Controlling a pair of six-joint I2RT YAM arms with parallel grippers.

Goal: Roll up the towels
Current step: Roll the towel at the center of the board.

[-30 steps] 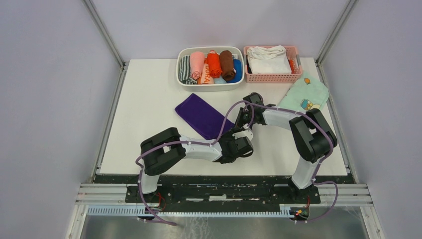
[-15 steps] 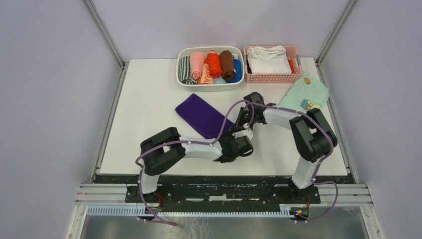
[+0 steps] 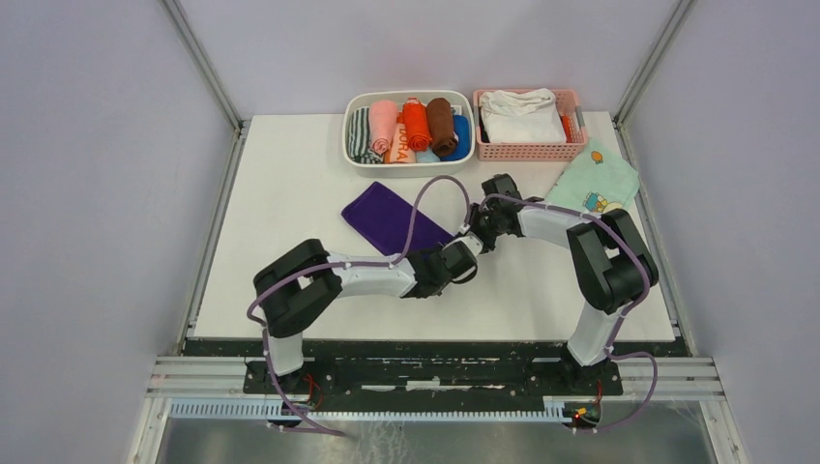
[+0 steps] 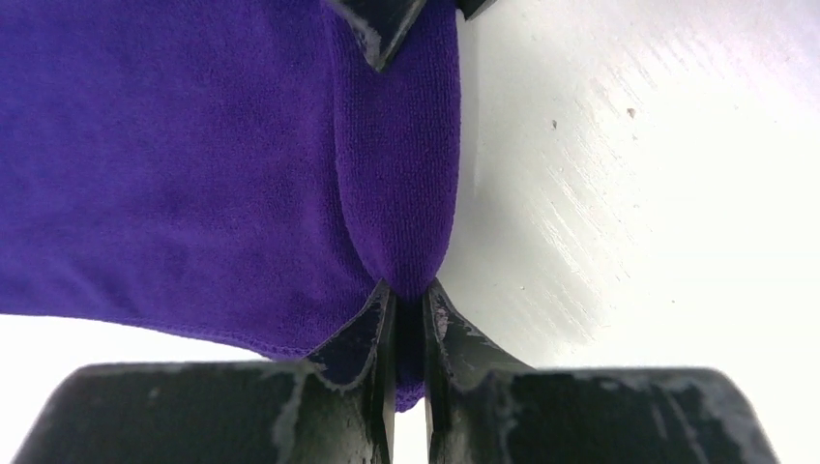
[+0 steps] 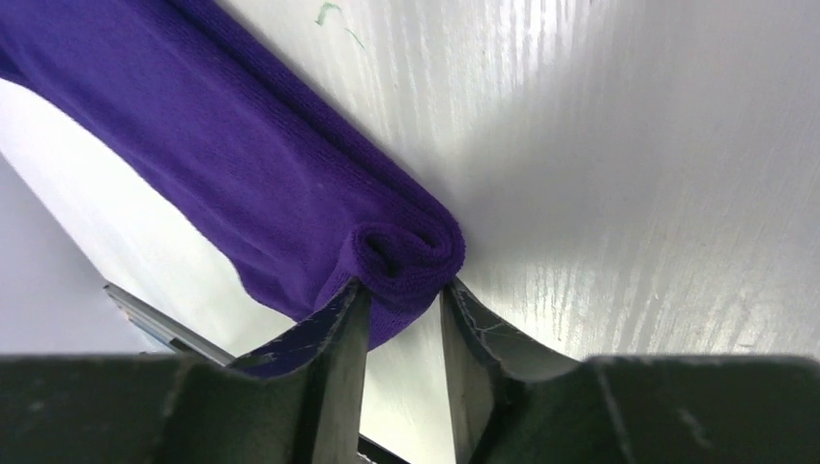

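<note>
Scene: overhead view of a white surface (image 3: 290, 251), with two robot arms reaching in from the near edge and meeting just right of centre.
Purple towel (image 3: 387, 217): lies flat and diagonal mid-surface, far end pointing toward the bins. Its near-right end is curled over into a small, tight roll, which is where both arms work.
Left end effector (image 4: 406, 295): fingers pressed almost together, pinching a thin fold of purple cloth at one end of the curled lip.
Right end effector (image 5: 401, 290): fingers a little apart, letting go of the other end of the roll, one finger on each side of the spiral.
Why held so: the left grip probably keeps the curl from unwinding while the right hand lets go.
Progress: judged early, since only the first turn is formed and most of the cloth is unrolled.
Salmon-pink towel (image 3: 384, 121): sits as a finished-looking roll in the white bin (image 3: 353, 145) at the far edge, beside several other coloured rolls.
Elsewhere: a pink basket (image 3: 527, 150) holds a white folded cloth (image 3: 520, 114). A mint-green cartoon-print cloth (image 3: 592, 184) lies near the right edge, apart from the work.
Risk: the right hand's release could let the spiral slacken.
</note>
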